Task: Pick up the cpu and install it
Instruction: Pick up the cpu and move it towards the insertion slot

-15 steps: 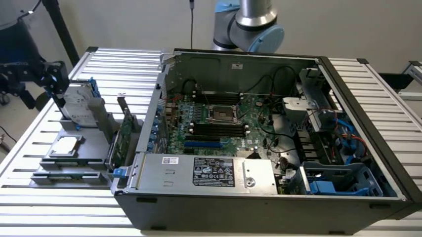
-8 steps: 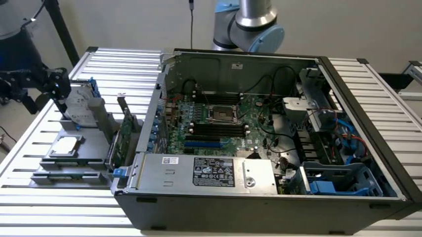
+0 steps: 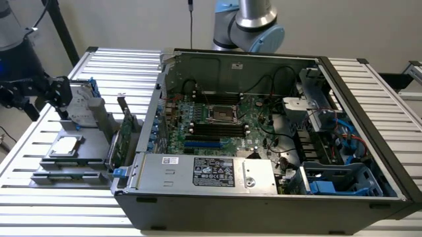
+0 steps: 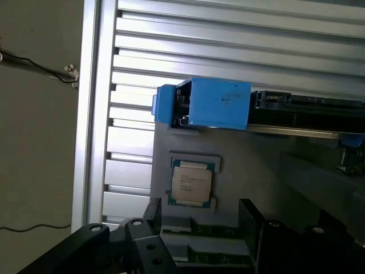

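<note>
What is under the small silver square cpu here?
The small flat silver-topped square cpu lies in a shallow recess of a grey fixture, which stands on the slatted metal table. The recess floor beneath the chip is covered.

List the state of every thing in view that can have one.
Small flat square silver-topped cpu, lying flat in the grey holder tray, not gripped.
Black gripper, fingers open, empty, close to the cpu.
Grey metal computer case, on its side, side panel off, interior exposed.
Black square metal-framed socket, no cpu in it.
</note>
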Controlling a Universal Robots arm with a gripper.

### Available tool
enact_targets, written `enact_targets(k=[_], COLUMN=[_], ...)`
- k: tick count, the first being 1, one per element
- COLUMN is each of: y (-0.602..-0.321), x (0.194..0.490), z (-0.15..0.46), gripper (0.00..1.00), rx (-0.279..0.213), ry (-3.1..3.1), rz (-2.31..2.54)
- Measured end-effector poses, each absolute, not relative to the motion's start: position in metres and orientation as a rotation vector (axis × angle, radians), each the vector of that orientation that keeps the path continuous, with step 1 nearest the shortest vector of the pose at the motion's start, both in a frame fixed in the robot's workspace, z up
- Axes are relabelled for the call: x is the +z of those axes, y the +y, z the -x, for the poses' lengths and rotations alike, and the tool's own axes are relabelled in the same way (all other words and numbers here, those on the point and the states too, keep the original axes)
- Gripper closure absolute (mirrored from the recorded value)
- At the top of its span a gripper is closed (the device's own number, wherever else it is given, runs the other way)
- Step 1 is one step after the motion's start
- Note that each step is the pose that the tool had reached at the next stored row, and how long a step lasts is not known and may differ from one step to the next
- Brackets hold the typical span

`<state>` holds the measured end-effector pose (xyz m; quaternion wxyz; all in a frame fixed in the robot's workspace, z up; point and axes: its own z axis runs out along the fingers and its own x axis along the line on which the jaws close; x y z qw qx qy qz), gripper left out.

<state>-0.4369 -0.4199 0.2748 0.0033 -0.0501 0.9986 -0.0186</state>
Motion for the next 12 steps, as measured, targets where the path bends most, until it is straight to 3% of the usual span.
enact_targets(k=[12], y=[-0.429], x=[0.257], z=[0.431], gripper=[0.35], rx=[-0.055], ry=[3.144], rz=[0.158])
